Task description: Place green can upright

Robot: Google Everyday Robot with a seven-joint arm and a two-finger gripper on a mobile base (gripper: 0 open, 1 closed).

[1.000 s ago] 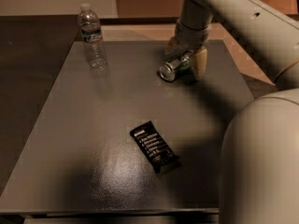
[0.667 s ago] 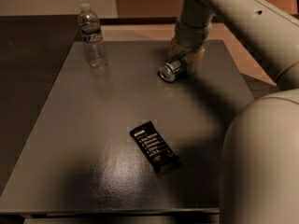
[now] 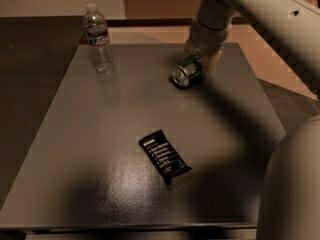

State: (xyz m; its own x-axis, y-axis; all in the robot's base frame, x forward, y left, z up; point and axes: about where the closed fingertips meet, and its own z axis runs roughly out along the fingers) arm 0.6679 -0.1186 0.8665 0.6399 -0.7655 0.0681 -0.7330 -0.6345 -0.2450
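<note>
The green can [image 3: 185, 74] lies tipped over at the far right of the grey table [image 3: 100, 149], with its shiny silver end facing the camera. My gripper [image 3: 201, 58] comes down from the upper right. Its tan fingers [image 3: 214, 62] sit on either side of the can's body and are closed on it. The can's dark body is only partly hidden by the fingers, and it rests at or just above the table top.
A clear plastic water bottle [image 3: 98, 38] stands upright at the far left. A flat black snack wrapper [image 3: 164, 157] lies near the middle front. The arm's large pale body [image 3: 292, 184] fills the lower right. The table's right edge is well clear of the can.
The fingers have drawn in around the can. The gripper and the can have shifted slightly. The bottle and the wrapper have not moved.
</note>
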